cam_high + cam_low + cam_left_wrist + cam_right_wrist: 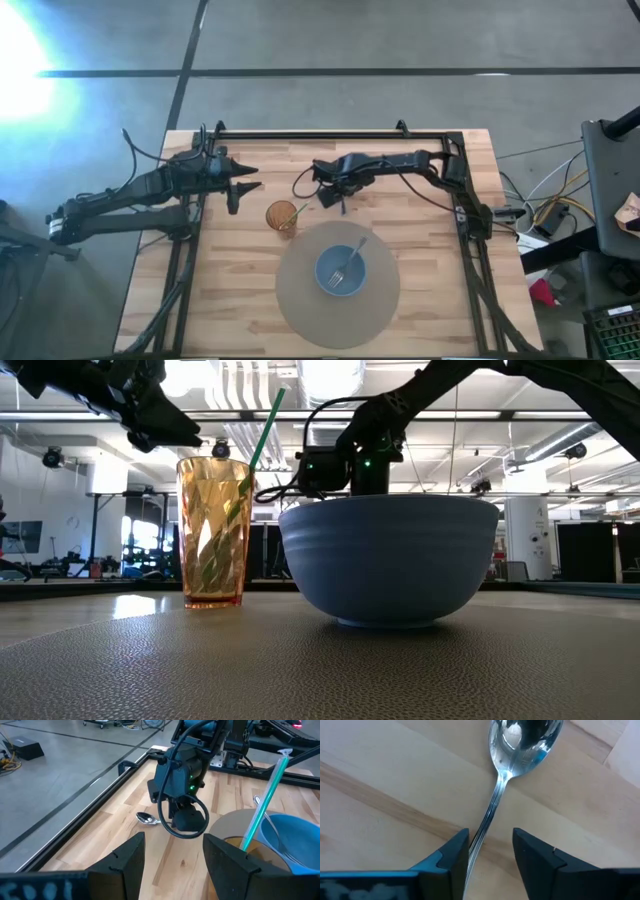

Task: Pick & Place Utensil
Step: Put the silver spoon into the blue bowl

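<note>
From my station I see the right gripper (pixel 490 852) low over the wooden table (pixel 430 290), in the far middle part of it. Its two fingers (pixel 451 855) are spread apart, and the handle of the spoon (pixel 512 757) runs between them in the right wrist view. The handle lies close to one finger, but I cannot tell if it touches. The spoon lies flat on the wood, its bowl pointing away from the gripper, so nothing is grasped. In the left wrist view the bowl of the spoon (pixel 147 818) shows just beside the right gripper head, on the table.

The left gripper (pixel 247 181) waits above the table at the left, well apart from the spoon, with its fingers (pixel 127 862) released and empty.

Near the middle of the table lies a round grey mat (pixel 300 300). On it stands a blue bowl (pixel 341 271), and a fork (pixel 348 262) rests inside with the handle leaning over the far right rim. Just at the far left edge of the mat stands an amber cup (pixel 282 216) with a green straw (pixel 262 428) tilted in it. In the low view the cup (pixel 212 530) stands upright to the left of the bowl (pixel 388 558).
</note>
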`<action>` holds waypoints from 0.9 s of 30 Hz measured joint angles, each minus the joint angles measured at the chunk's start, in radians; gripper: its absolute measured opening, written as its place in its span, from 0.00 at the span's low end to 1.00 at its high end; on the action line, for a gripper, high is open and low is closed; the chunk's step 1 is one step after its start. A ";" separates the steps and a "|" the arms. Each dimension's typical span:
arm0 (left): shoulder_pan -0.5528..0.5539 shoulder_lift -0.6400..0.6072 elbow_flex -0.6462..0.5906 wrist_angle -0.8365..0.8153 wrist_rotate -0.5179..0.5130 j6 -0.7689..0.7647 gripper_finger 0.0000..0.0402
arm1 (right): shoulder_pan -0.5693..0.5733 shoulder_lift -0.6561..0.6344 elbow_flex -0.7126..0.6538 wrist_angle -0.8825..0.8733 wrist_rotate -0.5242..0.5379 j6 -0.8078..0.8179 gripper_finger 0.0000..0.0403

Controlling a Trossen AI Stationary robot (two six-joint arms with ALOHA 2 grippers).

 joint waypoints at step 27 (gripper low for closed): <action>0.000 0.000 0.000 -0.043 0.000 0.000 0.48 | -0.022 -0.005 -0.045 0.000 0.028 -0.075 0.04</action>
